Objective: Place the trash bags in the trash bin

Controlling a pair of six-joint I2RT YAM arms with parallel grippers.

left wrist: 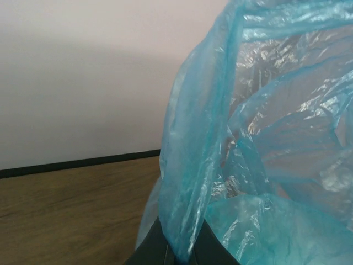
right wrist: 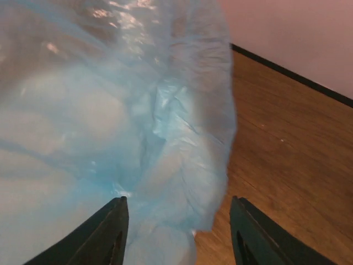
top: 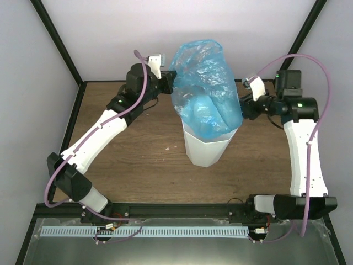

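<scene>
A light-blue translucent trash bag (top: 205, 88) billows up above the white faceted trash bin (top: 206, 148) in the middle of the table, its lower end hanging inside the rim. My left gripper (top: 169, 80) is at the bag's left edge, shut on a fold of the film (left wrist: 185, 221). My right gripper (top: 244, 105) is at the bag's right side with its jaws wide apart; the film (right wrist: 138, 138) hangs between the fingers (right wrist: 107, 232) without being pinched.
The wooden table (top: 138, 154) has black frame posts at its back corners (top: 55, 38). A pale wall stands behind. The arm bases (top: 182, 212) sit on the near rail.
</scene>
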